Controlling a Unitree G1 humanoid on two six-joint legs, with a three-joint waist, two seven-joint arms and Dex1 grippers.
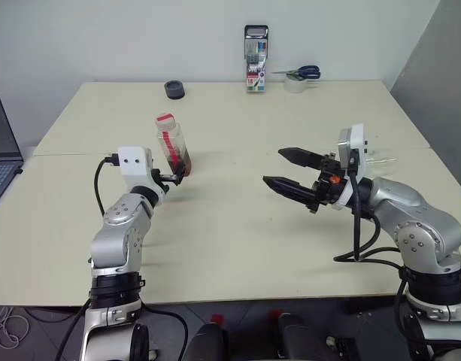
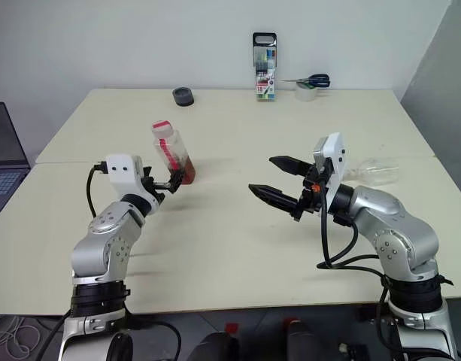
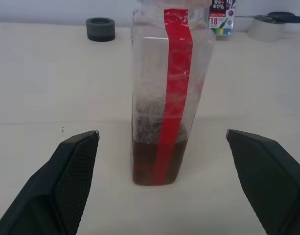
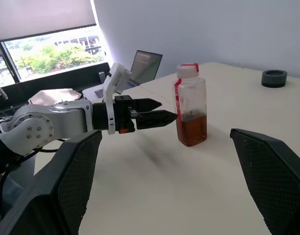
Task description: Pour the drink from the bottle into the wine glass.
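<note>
i see both jaws spread wide and empty; the bottle (image 1: 172, 144) looks light and squashy, so i'd grip mid-body.

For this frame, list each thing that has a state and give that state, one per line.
Small clear plastic bottle with red label strip: upright on the table, capped, not gripped.
Amber drink: fills the bottle's lower part.
Clear wine glass: seems to lie on its side behind the right arm.
Left tool: open, close to the bottle.
Right tool: open, empty.
</note>
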